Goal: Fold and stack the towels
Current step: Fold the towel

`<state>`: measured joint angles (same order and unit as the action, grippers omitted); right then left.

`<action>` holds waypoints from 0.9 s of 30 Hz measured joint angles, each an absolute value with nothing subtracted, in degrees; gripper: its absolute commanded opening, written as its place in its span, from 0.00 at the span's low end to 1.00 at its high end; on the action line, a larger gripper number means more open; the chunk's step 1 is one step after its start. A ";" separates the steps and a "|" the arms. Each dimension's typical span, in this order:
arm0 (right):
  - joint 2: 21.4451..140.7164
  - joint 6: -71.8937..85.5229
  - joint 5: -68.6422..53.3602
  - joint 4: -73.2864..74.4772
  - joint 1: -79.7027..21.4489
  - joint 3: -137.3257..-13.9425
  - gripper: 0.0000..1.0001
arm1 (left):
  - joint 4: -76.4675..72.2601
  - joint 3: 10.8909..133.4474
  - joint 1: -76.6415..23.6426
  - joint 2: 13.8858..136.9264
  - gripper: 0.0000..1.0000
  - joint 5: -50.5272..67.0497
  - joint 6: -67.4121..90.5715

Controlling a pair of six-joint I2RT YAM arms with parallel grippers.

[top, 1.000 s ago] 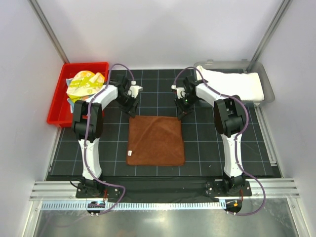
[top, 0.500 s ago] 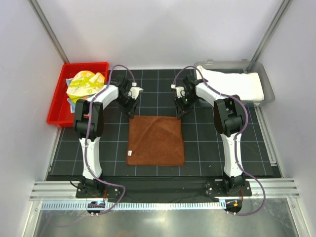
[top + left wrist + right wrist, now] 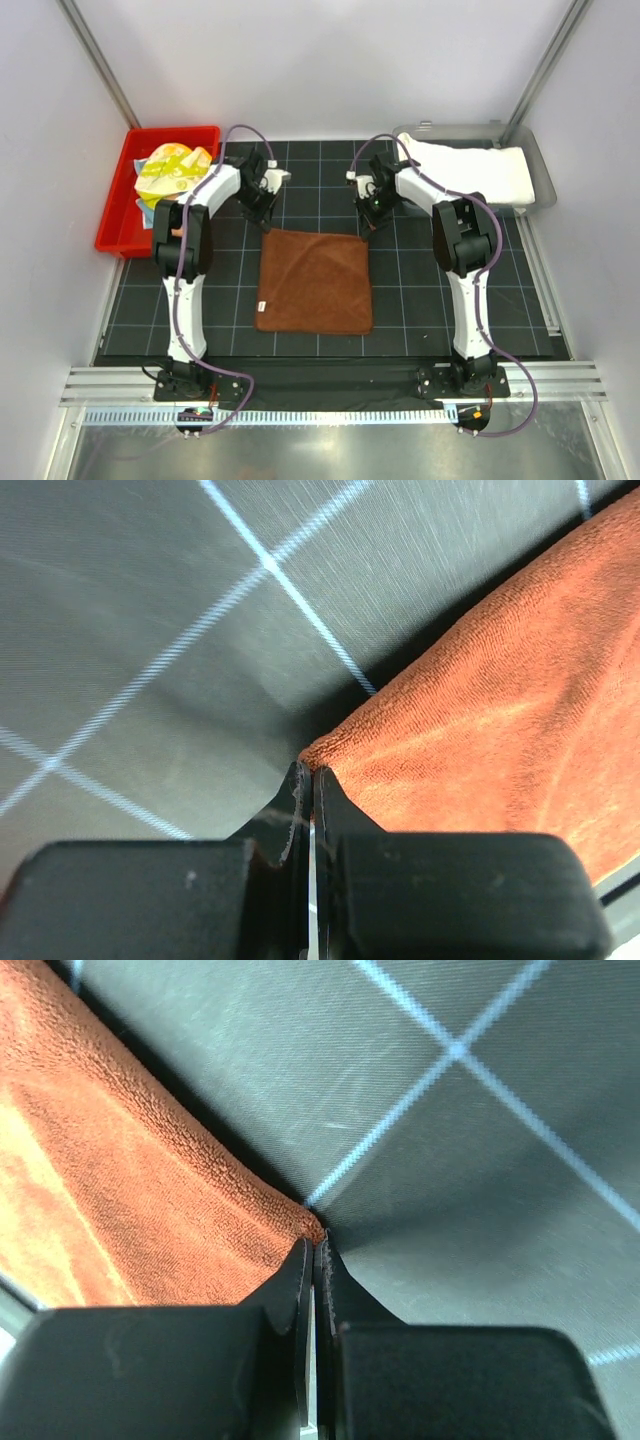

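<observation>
The rust-brown towel (image 3: 315,282) lies flat and square on the black gridded mat between the arms. My left gripper (image 3: 266,226) is down at its far left corner. In the left wrist view the jaws (image 3: 310,772) are shut, pinching the tip of the brown towel (image 3: 500,710). My right gripper (image 3: 366,230) is at the far right corner. The right wrist view shows it (image 3: 315,1245) shut the same way on the corner of the brown towel (image 3: 120,1190). A yellow printed towel (image 3: 172,170) lies crumpled in the red bin. A white towel (image 3: 470,170) lies folded in the grey tray.
The red bin (image 3: 115,215) stands at the mat's far left, close to the left arm's elbow. The grey tray (image 3: 541,172) sits at the far right. White enclosure walls and metal posts close in both sides and the back. A metal rail runs along the near edge.
Both grippers have closed on the brown towel's far corners. The left gripper has shifted slightly, and the towel's far edge has drawn a little away from the arm bases.
</observation>
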<state>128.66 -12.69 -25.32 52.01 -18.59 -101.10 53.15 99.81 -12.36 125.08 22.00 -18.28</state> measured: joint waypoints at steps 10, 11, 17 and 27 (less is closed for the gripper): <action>112.36 -8.16 -13.93 43.72 -18.70 -100.92 0.01 | 53.91 108.14 -12.36 115.02 0.00 16.91 -15.40; 110.28 -7.75 -13.28 42.59 -18.72 -100.90 0.01 | 53.89 108.99 -12.36 113.34 0.00 16.23 -15.25; 96.47 -6.07 -10.31 34.65 -19.09 -98.72 0.01 | 53.39 109.56 -12.91 104.64 0.00 13.41 -13.23; 84.25 -5.91 -6.70 34.52 -22.70 -88.88 0.01 | 52.60 101.41 -16.82 90.37 0.00 11.57 -9.65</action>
<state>84.25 -5.91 -6.70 34.52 -22.70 -88.88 52.60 101.41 -16.82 90.37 11.57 -9.65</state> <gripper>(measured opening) 0.039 0.015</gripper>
